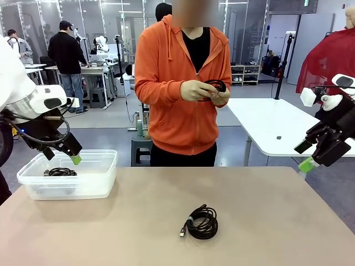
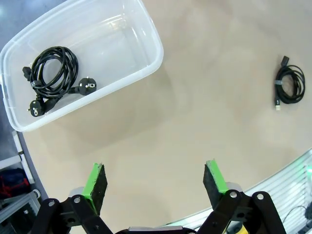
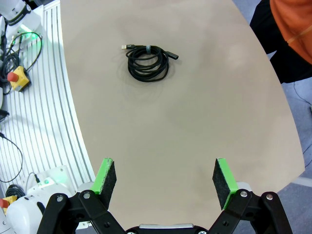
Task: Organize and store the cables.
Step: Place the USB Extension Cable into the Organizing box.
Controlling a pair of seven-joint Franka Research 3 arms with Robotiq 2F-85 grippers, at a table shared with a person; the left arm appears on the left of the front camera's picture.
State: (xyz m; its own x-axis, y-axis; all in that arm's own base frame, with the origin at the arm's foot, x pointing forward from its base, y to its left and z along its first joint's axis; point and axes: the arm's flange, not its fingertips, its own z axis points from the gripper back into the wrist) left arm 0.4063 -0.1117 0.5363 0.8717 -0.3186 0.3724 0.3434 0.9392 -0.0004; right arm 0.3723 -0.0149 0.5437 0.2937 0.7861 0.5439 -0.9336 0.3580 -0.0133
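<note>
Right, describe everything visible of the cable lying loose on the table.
The cable is a thin black cord wound into a flat coil, held by a small pale band. One end bears a metal-tipped plug that sticks out of the coil; the other is a black plug. It lies flat near the middle of the tan table, touched by nothing else.

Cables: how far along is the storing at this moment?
Done: one coiled power cable lies in the clear plastic bin. In hand: the person holds a second coiled cable at chest height, both hands on it. Left: a coiled cable with a metal plug lies loose on the table. Both arms' jaws stand open, empty.
</note>
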